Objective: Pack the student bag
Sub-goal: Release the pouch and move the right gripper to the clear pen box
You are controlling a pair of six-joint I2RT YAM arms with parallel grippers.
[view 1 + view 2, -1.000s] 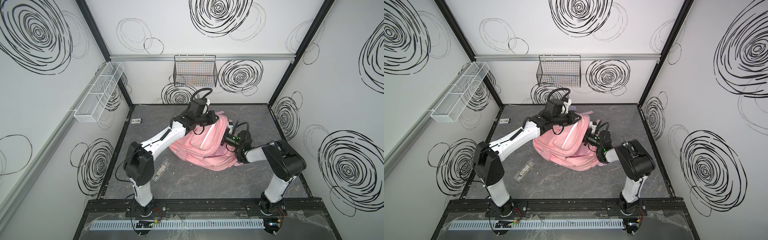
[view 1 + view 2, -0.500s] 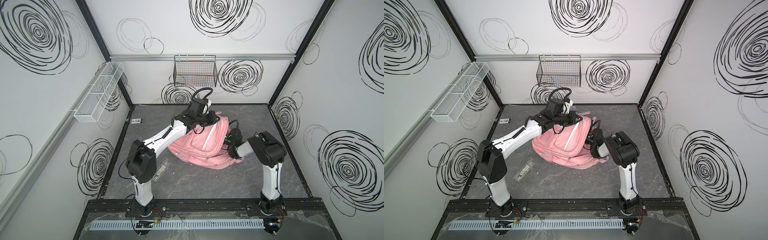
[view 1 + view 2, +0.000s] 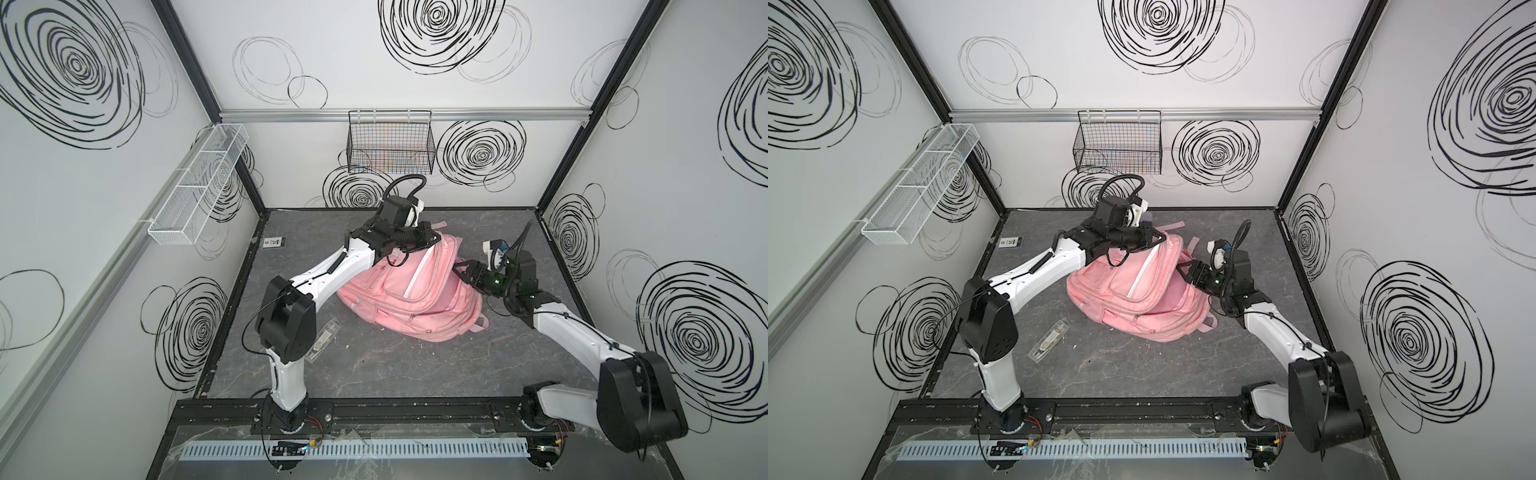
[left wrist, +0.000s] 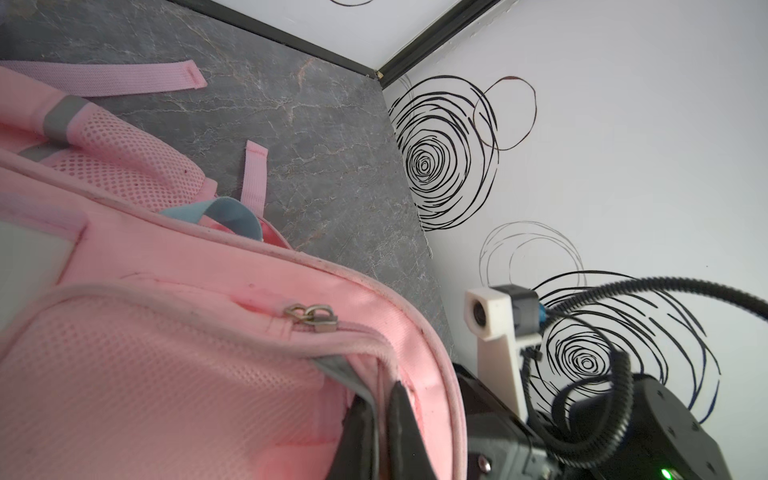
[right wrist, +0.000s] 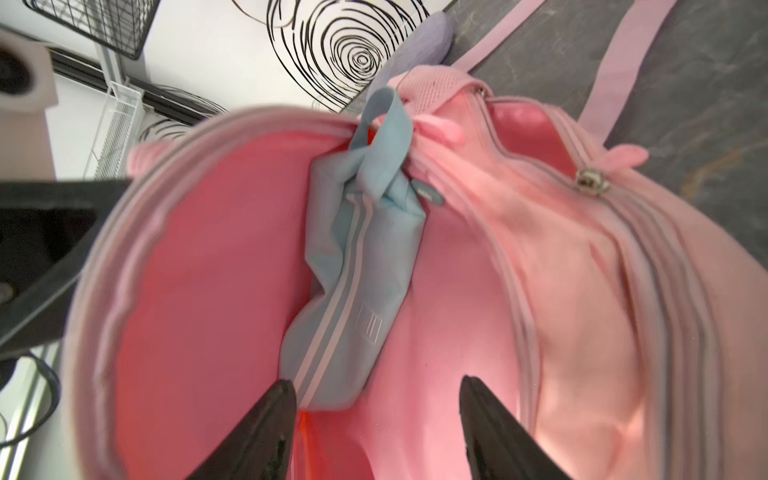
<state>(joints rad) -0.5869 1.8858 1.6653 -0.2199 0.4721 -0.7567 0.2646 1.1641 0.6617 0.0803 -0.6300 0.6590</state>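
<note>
The left gripper (image 4: 380,424) has its jaws closed on the front of the student bag (image 3: 415,299), a large pink fabric backpack. They pinch the edge of its front pocket beside a grey trim strip and hold the front panel raised. Facing them across the main opening, the right gripper (image 5: 376,384) has its jaws spread wide with nothing between them, pointing into the bag's pink-lined interior. Just ahead of those jaws, right beside one tip, a small light-blue fabric zip pouch (image 5: 353,270) lies inside the compartment, its loop poking out at the far rim. The bag lies beneath both pairs of jaws on the dark grey marbled table (image 3: 374,374), with pink straps trailing beyond it. Well behind the left jaws, near that arm's base, a clear plastic packet (image 3: 1048,340) lies on the table.
</note>
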